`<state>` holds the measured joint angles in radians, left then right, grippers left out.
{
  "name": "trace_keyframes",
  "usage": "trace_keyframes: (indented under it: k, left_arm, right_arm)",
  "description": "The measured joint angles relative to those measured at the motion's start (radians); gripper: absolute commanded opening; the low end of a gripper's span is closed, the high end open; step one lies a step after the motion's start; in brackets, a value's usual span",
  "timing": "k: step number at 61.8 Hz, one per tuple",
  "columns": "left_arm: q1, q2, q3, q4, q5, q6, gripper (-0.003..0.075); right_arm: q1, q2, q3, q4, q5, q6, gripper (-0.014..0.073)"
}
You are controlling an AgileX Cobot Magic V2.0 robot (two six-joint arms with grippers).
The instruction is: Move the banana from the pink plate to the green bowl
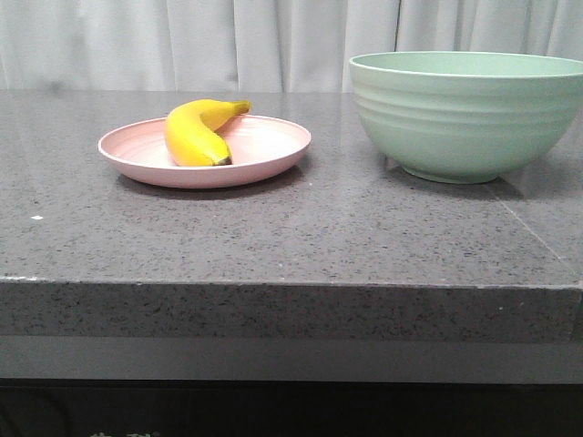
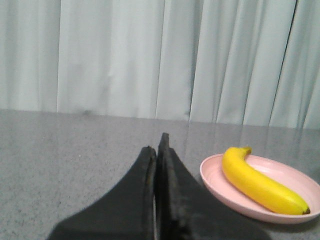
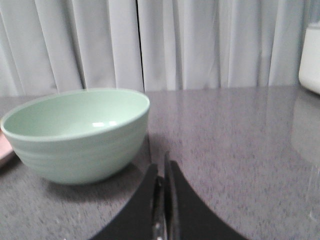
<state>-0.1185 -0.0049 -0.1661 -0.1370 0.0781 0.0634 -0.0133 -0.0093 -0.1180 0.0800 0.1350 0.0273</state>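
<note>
The yellow banana (image 1: 196, 133) lies on the pink plate (image 1: 273, 146) at the table's left centre. The mint-green bowl (image 1: 465, 114) stands empty at the right. Neither gripper shows in the front view. In the left wrist view my left gripper (image 2: 157, 146) is shut with nothing held, and the banana (image 2: 257, 182) on the plate (image 2: 215, 177) lies a short way off to one side of it. In the right wrist view my right gripper (image 3: 161, 167) is shut and empty, close to the bowl (image 3: 75, 132), which sits just ahead and to one side.
The dark grey speckled table (image 1: 291, 228) has its front edge near the camera. White curtains (image 1: 182, 41) hang behind it. A white object (image 3: 311, 60) stands at the far edge of the right wrist view.
</note>
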Motion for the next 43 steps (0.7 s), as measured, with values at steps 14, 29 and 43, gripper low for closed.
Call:
trace_keyframes:
  k: [14, 29, 43]
  left_arm:
    - [0.000, 0.021, -0.238, 0.000, 0.176, 0.000, -0.0018]
    - [0.000, 0.221, -0.478, 0.004, 0.381, 0.000, -0.0018]
    - [0.000, 0.409, -0.553, 0.006, 0.457, 0.000, -0.0018]
  right_arm:
    - [0.000, 0.023, -0.250, 0.002, 0.252, -0.045, -0.0068]
    - [0.000, 0.201, -0.505, 0.002, 0.514, -0.112, -0.0068]
    - [0.000, 0.351, -0.595, 0.002, 0.616, -0.116, -0.0068]
